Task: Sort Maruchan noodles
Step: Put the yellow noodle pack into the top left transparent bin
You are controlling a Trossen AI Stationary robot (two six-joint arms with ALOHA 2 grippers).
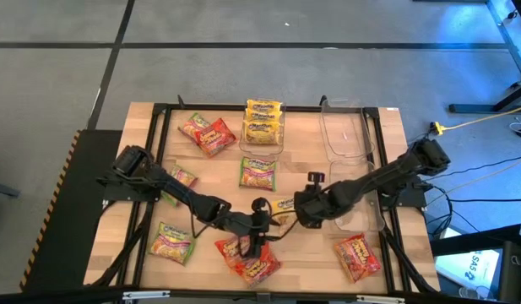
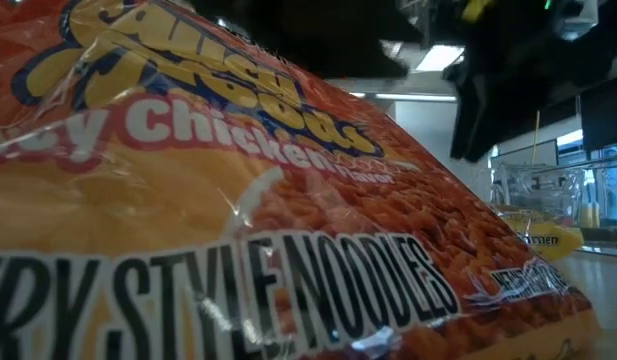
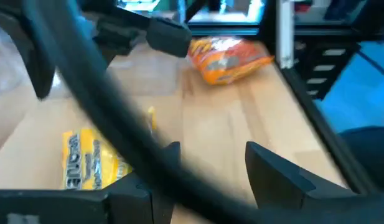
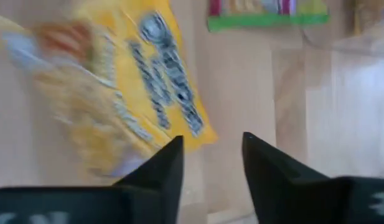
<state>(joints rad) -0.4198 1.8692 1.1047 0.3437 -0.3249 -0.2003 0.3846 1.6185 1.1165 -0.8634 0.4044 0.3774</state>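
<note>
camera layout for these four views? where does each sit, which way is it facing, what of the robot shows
High: overhead, straight down on the wooden table; both dark arms show.
Low: table height, level across; a red-orange crinkly noodle packet fills it, a dark arm part above.
Left wrist: past the left gripper, open, toward a flat yellow plastic noodle packet.
Right wrist: past the right gripper, open, at that yellow packet.
Shared: both wrist views and the high view show the yellow packet.

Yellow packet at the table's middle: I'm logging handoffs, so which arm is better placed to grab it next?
Right, probably. The right hand hangs open just beside the yellow packet, which is at the upper left of its wrist view. The left hand is also near, with red packets beside it.
</note>
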